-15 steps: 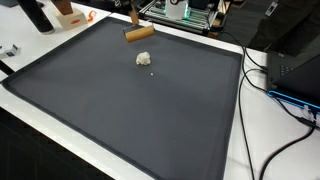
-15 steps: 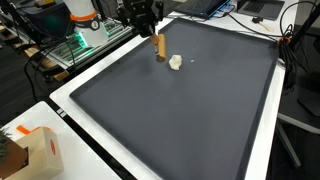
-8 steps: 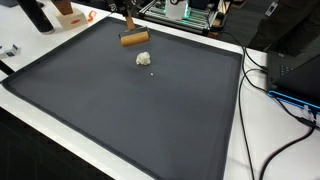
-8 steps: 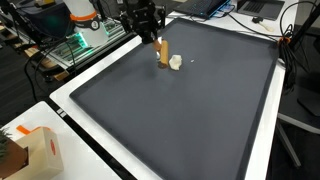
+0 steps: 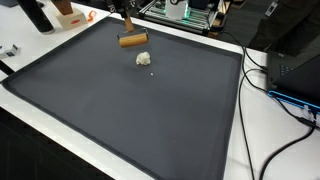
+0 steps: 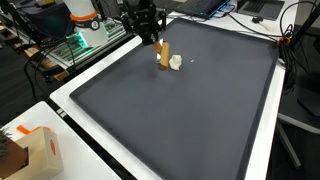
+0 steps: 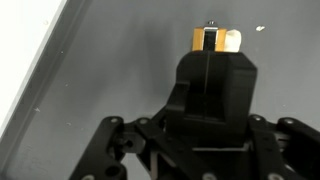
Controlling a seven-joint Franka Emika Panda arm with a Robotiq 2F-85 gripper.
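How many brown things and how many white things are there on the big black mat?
Brown: 1, the wooden roller held by the gripper
White: 2, the crumpled lump and the tiny crumb
Total: 3

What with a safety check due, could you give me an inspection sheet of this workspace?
Surface: dark grey mat on a white table, flat, no spills seen.
Job's things: wooden roller, held above the mat near its far edge.
Clutter: small whitish lump on the mat beside the roller; a tiny white speck close by.
Gripper: gripper closed on the wooden roller, as the wrist view shows.
Cables: black cables trail over the table edge beside the mat.
Surroundings: cardboard box at a table corner; dark equipment next to the cables.
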